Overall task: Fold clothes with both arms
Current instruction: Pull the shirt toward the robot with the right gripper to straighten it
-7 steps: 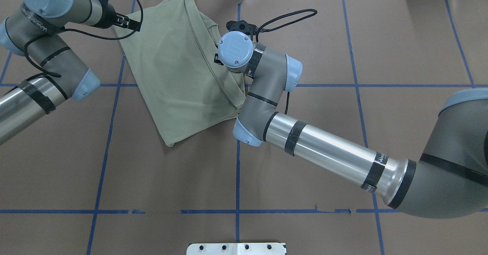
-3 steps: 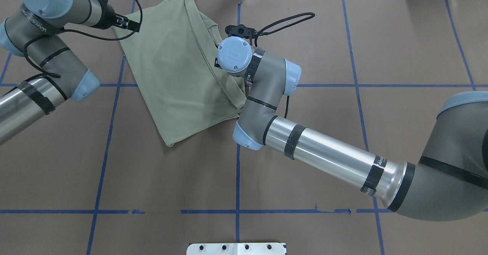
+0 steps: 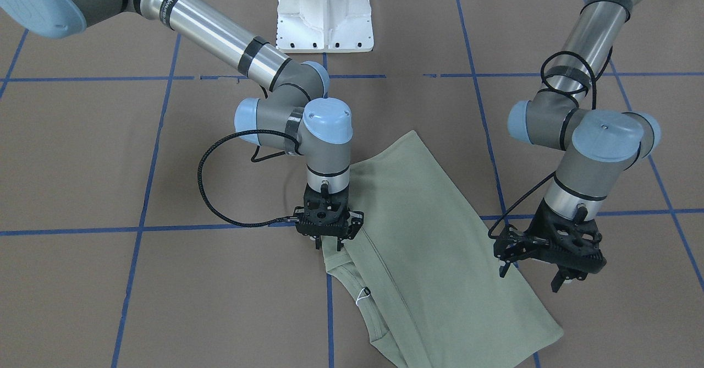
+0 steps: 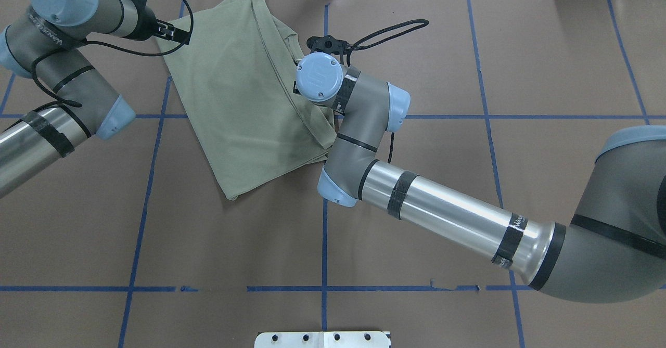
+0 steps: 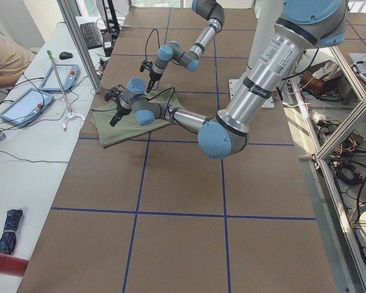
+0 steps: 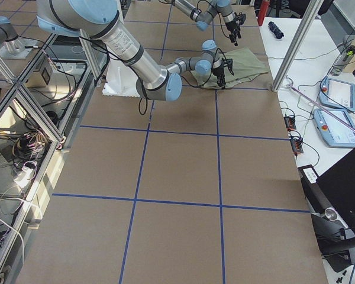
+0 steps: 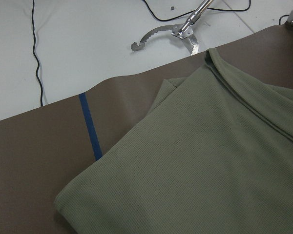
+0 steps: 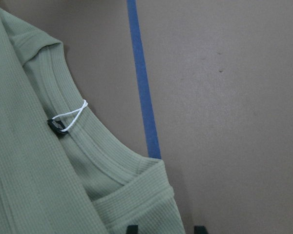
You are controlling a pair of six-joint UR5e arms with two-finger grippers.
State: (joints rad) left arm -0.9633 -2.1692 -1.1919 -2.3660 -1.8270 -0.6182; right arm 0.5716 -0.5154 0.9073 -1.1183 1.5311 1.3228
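Your shirt (image 3: 440, 258) looks folded lengthwise; the cross fold is yet to do. Right gripper (image 3: 329, 245) straddles its shoulder mid-frame, spread apart; left gripper (image 3: 528, 281) hovers lower right, apart too.

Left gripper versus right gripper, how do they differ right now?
The left gripper has its fingers spread wide; the right gripper has them about half open with shirt fabric between, though whether it grips I can't tell. The left gripper hangs over the shirt's side edge; the right gripper is down on the fabric beside the neckline. Both are black and point down at the shirt.
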